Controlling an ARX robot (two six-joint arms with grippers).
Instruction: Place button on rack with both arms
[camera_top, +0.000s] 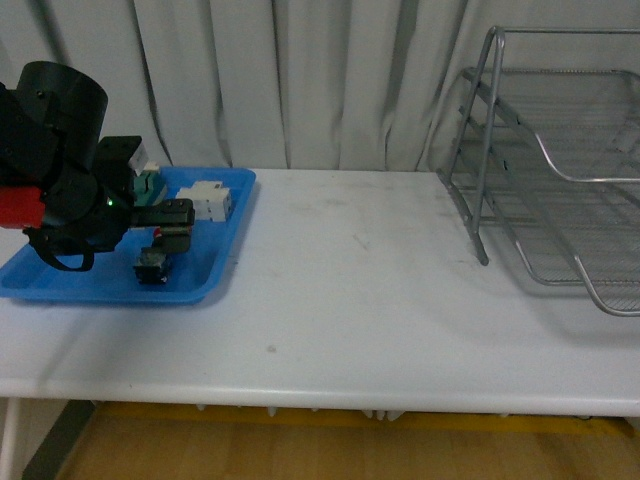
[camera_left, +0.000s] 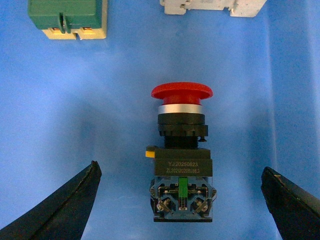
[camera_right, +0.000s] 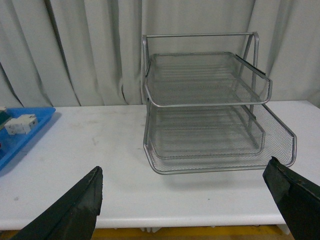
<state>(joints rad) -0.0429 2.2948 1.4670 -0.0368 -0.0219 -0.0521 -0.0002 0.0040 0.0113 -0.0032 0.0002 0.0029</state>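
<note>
Over on the white table (camera_top: 350, 300) the left gripper (camera_left: 180, 170) is hovering wide open over the button (camera_left: 182, 150) in the blue tray (camera_top: 210, 275), right gripper (camera_right: 185, 167) gaping open toward the rack (camera_right: 210, 100).

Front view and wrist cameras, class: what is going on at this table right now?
The left gripper hangs open over the button, which lies on its side in the blue tray; the fingers flank it without touching. The right gripper is open and empty, facing the rack from a distance. The rack's visible tiers hold nothing, so the button has not been picked up yet.
</note>
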